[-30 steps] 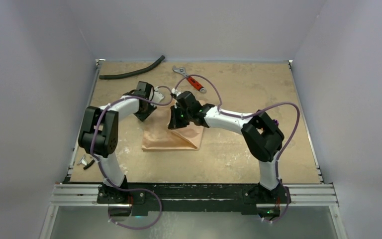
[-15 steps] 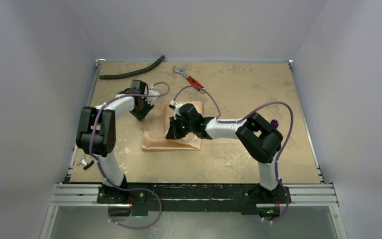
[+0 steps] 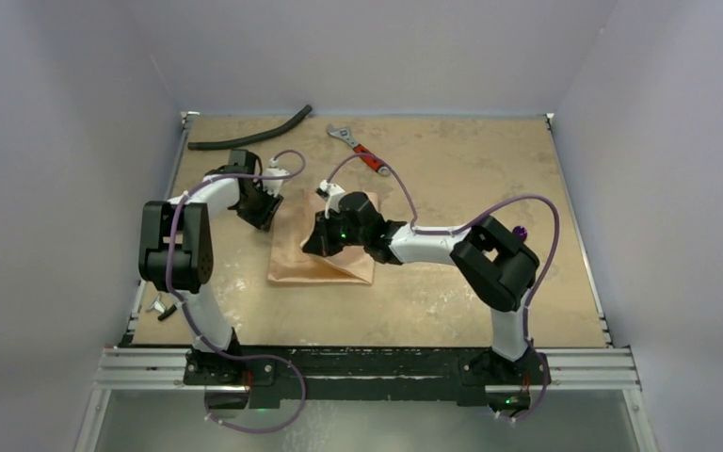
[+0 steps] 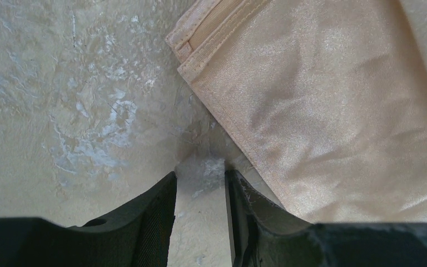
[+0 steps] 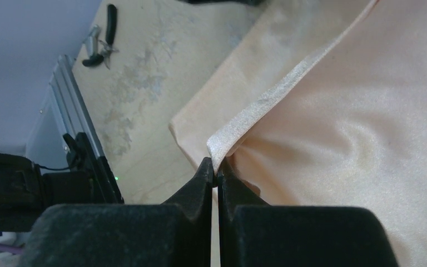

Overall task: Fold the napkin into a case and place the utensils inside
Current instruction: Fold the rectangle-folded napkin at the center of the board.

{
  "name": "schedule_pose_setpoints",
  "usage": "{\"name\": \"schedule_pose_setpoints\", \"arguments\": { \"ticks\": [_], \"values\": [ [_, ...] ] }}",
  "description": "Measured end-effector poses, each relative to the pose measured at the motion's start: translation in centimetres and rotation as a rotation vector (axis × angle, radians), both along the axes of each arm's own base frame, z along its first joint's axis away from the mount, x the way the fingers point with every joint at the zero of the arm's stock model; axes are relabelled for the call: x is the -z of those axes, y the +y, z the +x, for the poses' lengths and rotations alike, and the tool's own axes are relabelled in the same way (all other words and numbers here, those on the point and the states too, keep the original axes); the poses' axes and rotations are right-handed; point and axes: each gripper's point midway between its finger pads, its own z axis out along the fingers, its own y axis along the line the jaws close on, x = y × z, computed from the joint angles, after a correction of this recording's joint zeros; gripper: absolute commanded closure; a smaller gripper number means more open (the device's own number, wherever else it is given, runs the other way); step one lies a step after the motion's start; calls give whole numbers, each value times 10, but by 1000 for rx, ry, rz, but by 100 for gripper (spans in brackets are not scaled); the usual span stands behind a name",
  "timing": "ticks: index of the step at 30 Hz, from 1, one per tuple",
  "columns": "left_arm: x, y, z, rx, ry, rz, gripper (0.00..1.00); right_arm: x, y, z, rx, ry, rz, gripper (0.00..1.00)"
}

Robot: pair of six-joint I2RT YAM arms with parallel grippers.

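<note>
Right arm stretches left, low; right gripper clamps a lifted napkin edge; left gripper slightly parted, empty, at its edge.

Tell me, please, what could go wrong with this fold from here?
The right gripper pinches only the thin hem of the napkin, so it could slip free mid-fold. The left gripper stands open over bare table beside it, pinning nothing, so the whole napkin might drag along instead of folding.
</note>
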Motion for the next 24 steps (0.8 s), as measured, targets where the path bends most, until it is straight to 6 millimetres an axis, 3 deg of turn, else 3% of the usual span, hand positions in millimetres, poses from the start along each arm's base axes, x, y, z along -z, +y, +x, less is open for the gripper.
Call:
{"name": "schedule_pose_setpoints", "arguments": {
  "ticks": [4,7,17,24],
  "values": [
    [1,-2,0,-4,5,-16,63,-17,21,5,-24,-32,23,100],
    [1,-3,0,-5,7,-23,63,-18,34,1,-54,-43,16,100],
    [1,-2,1,-14,9,-35,63,33,41,-17,-114,5,-99,100],
    [1,-2,1,-15,8,-40,64,35,54,-21,-142,-10,-100,100]
  ]
}}
